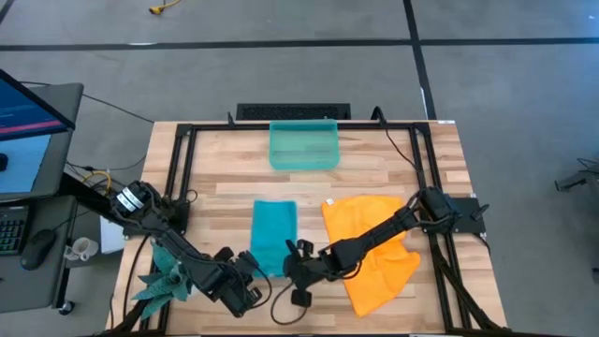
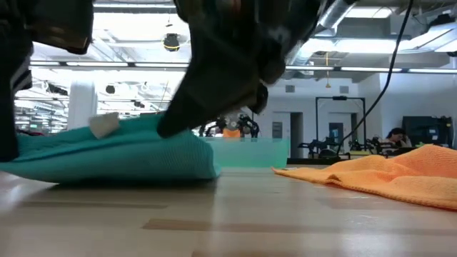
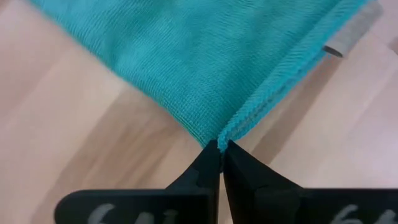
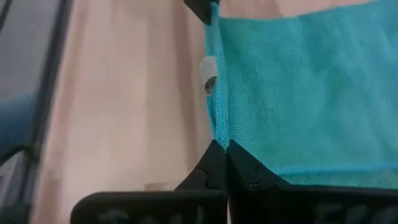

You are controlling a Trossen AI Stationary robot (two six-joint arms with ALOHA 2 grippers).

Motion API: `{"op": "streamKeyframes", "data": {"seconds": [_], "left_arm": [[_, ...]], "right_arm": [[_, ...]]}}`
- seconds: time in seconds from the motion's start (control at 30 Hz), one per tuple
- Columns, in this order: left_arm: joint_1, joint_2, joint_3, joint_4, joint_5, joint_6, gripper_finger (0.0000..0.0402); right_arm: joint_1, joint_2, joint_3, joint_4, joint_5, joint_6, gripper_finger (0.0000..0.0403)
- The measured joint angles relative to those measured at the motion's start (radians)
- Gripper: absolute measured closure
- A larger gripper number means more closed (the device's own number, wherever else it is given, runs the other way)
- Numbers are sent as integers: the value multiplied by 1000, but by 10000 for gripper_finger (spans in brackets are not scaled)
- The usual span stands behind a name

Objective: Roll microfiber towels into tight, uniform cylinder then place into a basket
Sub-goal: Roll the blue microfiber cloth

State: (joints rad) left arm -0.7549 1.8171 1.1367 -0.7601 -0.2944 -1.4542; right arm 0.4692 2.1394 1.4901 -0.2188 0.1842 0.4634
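Observation:
The teal-blue microfiber towel (image 1: 273, 232) lies folded into a narrow strip on the table's near middle, with a small white tag (image 4: 208, 74) on its near edge. My left gripper (image 1: 255, 277) is shut at its near left corner. At the near right corner my right gripper (image 1: 293, 266) is also shut. The orange microfiber towel (image 1: 374, 248) lies crumpled flat to the right, under my right arm. The basket (image 1: 303, 146) stands apart at the table's far middle. My left gripper pinches the teal towel's near left corner (image 3: 219, 138) between its two fingertips, coming steeply from above; the edge there shows several layers. The rest of the towel lies on the table. My right gripper pinches the near right corner (image 4: 221, 140) between its fingertips, slanting down from the right. The hemmed near edge runs straight from it to my left gripper's fingertip (image 4: 200, 9).
A teal spiky plant figure (image 1: 165, 281) lies at the near left by my left arm. A black frame (image 1: 187, 131) runs around the wooden table top. Bare wood shows between the teal towel and the basket.

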Motion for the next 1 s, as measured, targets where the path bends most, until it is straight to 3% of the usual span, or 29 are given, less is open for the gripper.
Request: {"op": "streamKeyframes", "data": {"seconds": [0.17,0.37,1.0], "left_arm": [[-16,-1,17,-1,43,-58,400],[2,-1,21,-15,54,-121,400],[112,0,21,-17,87,-94,400]], "right_arm": [[14,6,31,-8,-50,48,396],[-12,9,18,-31,-32,97,398],[-40,25,-57,-47,13,196,399]]}}
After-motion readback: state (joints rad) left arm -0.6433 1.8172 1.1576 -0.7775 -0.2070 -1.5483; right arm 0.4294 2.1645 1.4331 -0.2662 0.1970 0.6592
